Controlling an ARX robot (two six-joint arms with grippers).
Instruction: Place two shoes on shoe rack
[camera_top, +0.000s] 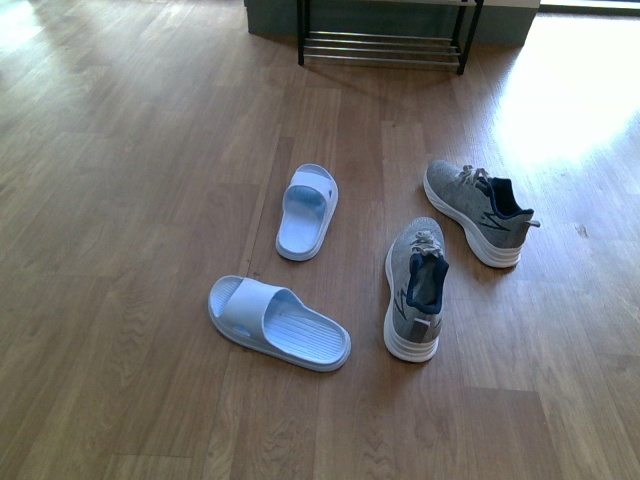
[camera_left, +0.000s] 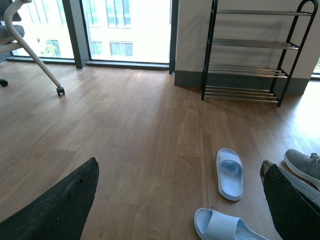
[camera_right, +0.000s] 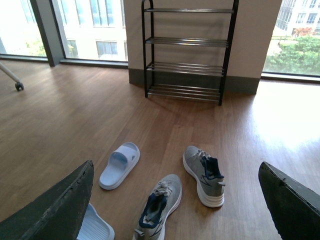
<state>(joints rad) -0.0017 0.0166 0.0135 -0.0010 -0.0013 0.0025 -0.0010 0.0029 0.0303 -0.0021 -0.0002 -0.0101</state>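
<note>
Two grey knit sneakers with white soles lie on the wooden floor: one shoe (camera_top: 414, 290) nearer me, toe pointing away, and the other shoe (camera_top: 478, 212) further right, angled. The right wrist view shows both, the near shoe (camera_right: 158, 206) and the far shoe (camera_right: 204, 175). The black shoe rack (camera_top: 385, 40) with chrome bars stands against the far wall, and its tiers show in the wrist views (camera_right: 186, 52) (camera_left: 250, 50). My left gripper (camera_left: 180, 205) is open above the floor near the slippers. My right gripper (camera_right: 175, 202) is open, high over the near sneaker, holding nothing.
Two pale blue slippers lie left of the sneakers: one slipper (camera_top: 307, 211) further off and another slipper (camera_top: 278, 323) nearer. An office chair's leg and caster (camera_left: 60, 91) stand at the far left by the windows. Bright sunlight falls on the floor at the right.
</note>
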